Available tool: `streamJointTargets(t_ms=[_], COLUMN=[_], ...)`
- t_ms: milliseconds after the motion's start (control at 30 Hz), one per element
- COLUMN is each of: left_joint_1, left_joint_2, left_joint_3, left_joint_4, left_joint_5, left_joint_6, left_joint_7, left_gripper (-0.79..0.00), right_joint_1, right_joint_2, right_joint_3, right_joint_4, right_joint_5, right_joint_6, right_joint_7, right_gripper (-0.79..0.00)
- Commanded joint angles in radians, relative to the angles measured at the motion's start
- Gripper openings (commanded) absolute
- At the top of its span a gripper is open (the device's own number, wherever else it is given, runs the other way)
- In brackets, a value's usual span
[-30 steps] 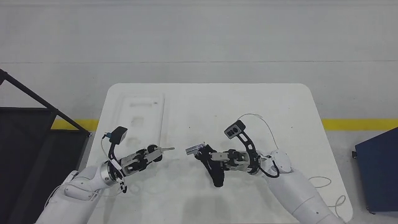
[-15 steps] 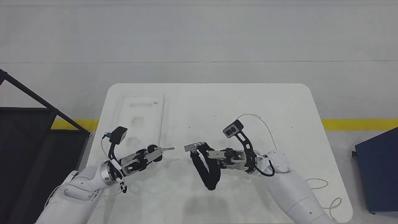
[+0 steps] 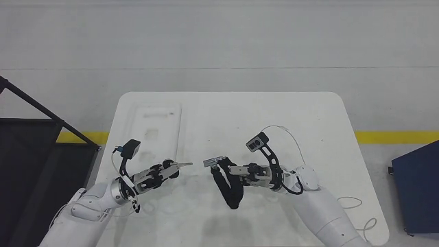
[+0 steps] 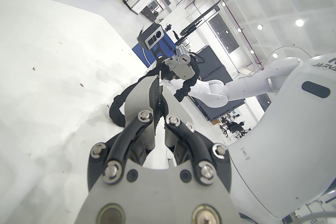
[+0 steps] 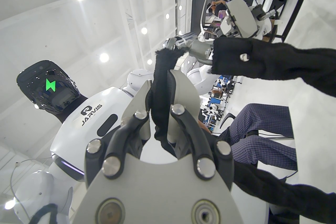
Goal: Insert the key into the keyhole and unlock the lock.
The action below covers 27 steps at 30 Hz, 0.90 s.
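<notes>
The left arm (image 3: pixel 89 206) and the right arm (image 3: pixel 329 213) are clad in glossy white shells with rounded joints. Each wrist is fitted with a small black camera box (image 3: pixel 131 148) carried on a thin black bracket. A thin white cable (image 3: pixel 282 127) is looped beside the right arm. The left gripper (image 4: pixel 157 89) and the right gripper (image 5: pixel 162 82) are built alike: a grey metal palm plate, curved black links pinned with round silver screws (image 4: pixel 112 168), and pale grey tapered fingers (image 4: pixel 136 100). The head (image 5: pixel 39 75) is faced with a glossy black visor (a green lightning-shaped mark (image 5: pixel 49 84) is lit on it). The white chest (image 5: pixel 73 135) is marked with black print and a black oval inset (image 5: pixel 106 125).
</notes>
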State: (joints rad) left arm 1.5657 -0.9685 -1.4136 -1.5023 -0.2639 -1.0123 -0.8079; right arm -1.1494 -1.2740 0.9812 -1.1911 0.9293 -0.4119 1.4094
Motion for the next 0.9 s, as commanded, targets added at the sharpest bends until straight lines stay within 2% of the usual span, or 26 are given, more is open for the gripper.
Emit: streamJointTargets(t_ms=[0, 367, 500, 600, 767, 867], left_joint_1=[0.0, 0.0, 0.003, -0.003, -0.021, -0.042], left_joint_2=[0.0, 0.0, 0.0, 0.007, 0.018, 0.021], left_joint_3=[0.0, 0.0, 0.02, 0.03, 0.028, 0.019], left_joint_4=[0.0, 0.0, -0.005, -0.002, 0.031, 0.056], left_joint_5=[0.0, 0.0, -0.076, -0.234, -0.557, -0.633], left_joint_6=[0.0, 0.0, 0.119, 0.202, 0.335, 0.428], left_joint_7=[0.0, 0.0, 0.013, -0.084, -0.334, -0.428], left_gripper=[-0.785, -0.785, -0.785, -0.785, -0.785, -0.785], right_joint_1=[0.0, 0.0, 0.0, 0.0, 0.0, 0.0], right_joint_2=[0.0, 0.0, 0.0, 0.0, 0.0, 0.0], right_joint_3=[-0.001, -0.001, -0.001, -0.001, -0.001, -0.001], right_joint_4=[0.0, 0.0, 0.0, 0.0, 0.0, 0.0], right_joint_5=[0.0, 0.0, 0.0, 0.0, 0.0, 0.0], right_joint_6=[0.0, 0.0, 0.0, 0.0, 0.0, 0.0], right_joint_7=[0.0, 0.0, 0.0, 0.0, 0.0, 0.0], right_gripper=[-0.785, -0.785, -0.785, -0.785, -0.785, -0.785])
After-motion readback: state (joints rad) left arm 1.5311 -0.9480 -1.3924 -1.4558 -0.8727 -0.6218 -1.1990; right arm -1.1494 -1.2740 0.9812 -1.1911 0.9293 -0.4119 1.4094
